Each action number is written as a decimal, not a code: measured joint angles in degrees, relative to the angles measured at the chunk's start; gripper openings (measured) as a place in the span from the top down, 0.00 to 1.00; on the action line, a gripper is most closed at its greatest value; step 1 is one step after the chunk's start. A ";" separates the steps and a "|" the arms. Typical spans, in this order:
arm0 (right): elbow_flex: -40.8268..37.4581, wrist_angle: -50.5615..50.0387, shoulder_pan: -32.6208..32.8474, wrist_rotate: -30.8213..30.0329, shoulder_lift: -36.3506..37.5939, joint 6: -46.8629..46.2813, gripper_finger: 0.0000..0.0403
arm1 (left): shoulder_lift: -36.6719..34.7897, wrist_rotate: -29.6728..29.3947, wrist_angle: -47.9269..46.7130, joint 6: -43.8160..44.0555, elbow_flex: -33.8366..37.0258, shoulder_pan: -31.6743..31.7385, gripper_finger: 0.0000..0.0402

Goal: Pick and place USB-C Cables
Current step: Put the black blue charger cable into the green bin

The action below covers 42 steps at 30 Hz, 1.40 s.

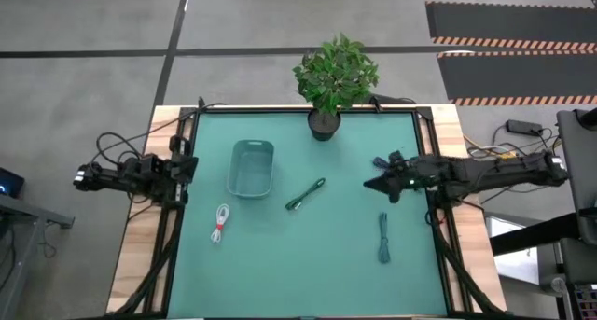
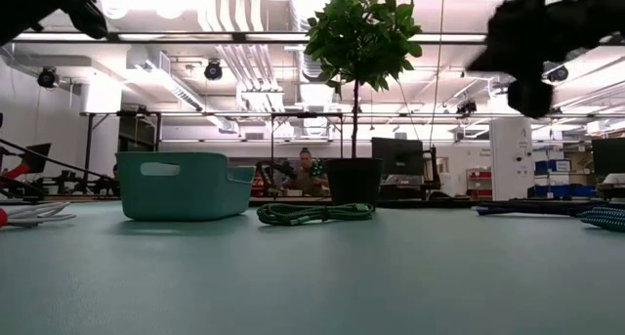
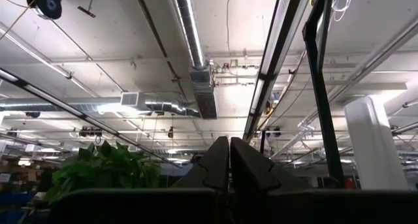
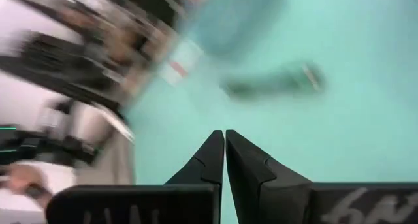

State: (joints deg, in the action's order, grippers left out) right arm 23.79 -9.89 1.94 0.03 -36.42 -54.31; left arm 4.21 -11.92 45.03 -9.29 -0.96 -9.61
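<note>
**Blurred, cropped and out of sight**

Ahead of the right gripper (image 4: 225,140) and its pressed-together fingers, the right wrist view is smeared: a dark cable (image 4: 271,83) and the teal bin (image 4: 241,21) are only streaks. In the low view, the white-and-red cable (image 2: 29,215) and a blue cable (image 2: 605,218) are cut by the edges. Whatever the bin (image 2: 181,186) holds is hidden by its wall.

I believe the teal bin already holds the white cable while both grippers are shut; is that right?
Not quite. The high view shows the white cable lying on the table in front of the teal bin, not in it. Both grippers, left and right, are indeed shut.
</note>
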 joint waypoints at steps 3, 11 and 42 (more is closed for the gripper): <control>6.58 -16.24 2.93 0.45 -5.01 -11.61 0.98 | 0.04 0.02 -0.17 0.05 0.37 0.00 1.00; 18.49 -41.25 11.37 11.66 -18.97 -32.47 0.98 | 0.02 0.07 -0.22 0.07 0.45 0.00 1.00; 20.92 -39.26 17.57 6.92 -41.40 -41.38 0.46 | 0.00 0.09 -0.43 -0.12 0.36 0.00 1.00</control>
State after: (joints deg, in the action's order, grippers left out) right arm 44.71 -49.15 19.51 6.95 -77.82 -95.70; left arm 4.21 -11.84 44.60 -9.41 -0.60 -9.61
